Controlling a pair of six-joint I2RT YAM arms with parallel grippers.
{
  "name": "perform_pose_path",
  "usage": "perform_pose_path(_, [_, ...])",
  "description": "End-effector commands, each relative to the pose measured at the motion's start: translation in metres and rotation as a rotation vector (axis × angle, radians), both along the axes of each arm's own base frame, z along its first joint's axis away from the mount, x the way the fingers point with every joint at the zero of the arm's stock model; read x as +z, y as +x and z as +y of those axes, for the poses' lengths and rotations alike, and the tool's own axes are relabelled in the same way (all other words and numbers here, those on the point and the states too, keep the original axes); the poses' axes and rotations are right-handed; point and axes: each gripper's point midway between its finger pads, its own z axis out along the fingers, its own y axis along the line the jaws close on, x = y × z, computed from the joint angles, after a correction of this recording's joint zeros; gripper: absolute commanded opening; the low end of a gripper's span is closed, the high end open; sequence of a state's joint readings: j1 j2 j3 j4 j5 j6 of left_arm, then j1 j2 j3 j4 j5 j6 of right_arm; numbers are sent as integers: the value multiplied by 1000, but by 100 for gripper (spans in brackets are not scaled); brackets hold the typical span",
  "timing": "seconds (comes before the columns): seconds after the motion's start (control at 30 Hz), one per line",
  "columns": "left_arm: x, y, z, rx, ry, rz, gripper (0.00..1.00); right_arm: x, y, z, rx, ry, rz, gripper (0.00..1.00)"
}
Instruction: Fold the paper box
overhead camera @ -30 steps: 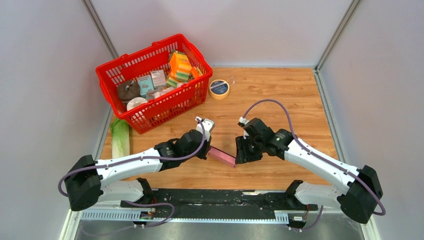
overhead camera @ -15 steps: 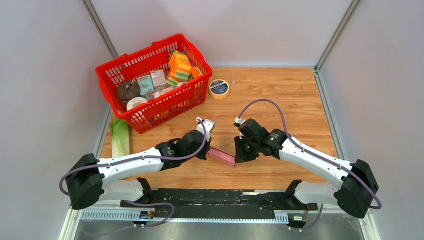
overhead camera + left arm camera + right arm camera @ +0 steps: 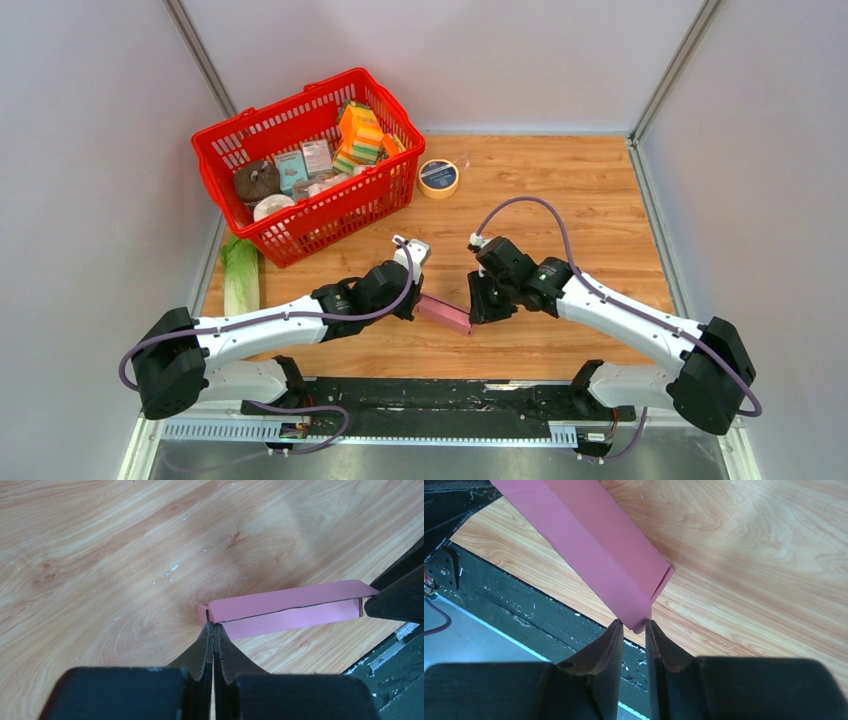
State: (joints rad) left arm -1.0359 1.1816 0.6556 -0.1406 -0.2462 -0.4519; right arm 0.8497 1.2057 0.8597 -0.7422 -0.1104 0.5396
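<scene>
Paper box (image 3: 444,313), already a slim pink tube, sits at 6 o'clock on the wooden table (image 3: 560,190), spanning the gap between the two arms; the red basket (image 3: 330,215) stands well apart at 10 o'clock and a tape roll (image 3: 439,178) at 12 o'clock. Left gripper (image 3: 213,627) is clamped tight, fingers pressed together on what looks like the small tab at the box's near end. Right gripper (image 3: 634,626) has its fingers a narrow gap apart, and the opposite corner of the box sits in that gap, but they are still closing and do not grip it yet. The job appears to be at the stage of closing the ends: the long seam shows as a dark line and a top flap juts out at 3 o'clock in the left wrist view. Next, the left pinch likely must hold firm while the right works that flap inward without crushing the thin card. Both box ends are covered from above, and whether the box rests on the wood or hangs lifted is unclear
</scene>
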Motion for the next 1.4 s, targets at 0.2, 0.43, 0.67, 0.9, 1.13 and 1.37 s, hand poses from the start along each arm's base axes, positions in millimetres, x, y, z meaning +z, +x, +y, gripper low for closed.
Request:
perform_pose_path(0.2, [11, -1, -9, -5, -30, -4, 0, 7, 16, 4, -12, -16, -92, 22])
perform_pose_path(0.43, [10, -1, -9, -6, -24, -4, 0, 10, 21, 0, -35, -35, -134, 11])
perform_pose_path(0.67, [9, -2, -10, -9, -21, -3, 0, 15, 19, 1, -45, -22, -113, 0])
perform_pose_path(0.9, [5, -4, -11, -20, -9, 1, 0, 25, 10, 19, -40, 74, -49, 0])
perform_pose_path(1.13, [4, -7, -12, -25, -13, 2, 0, 34, 11, 26, -88, 126, -1, 0])
perform_pose_path(1.37, [4, -11, -11, -31, -14, -3, 0, 33, 14, 24, -169, 170, 44, 0])
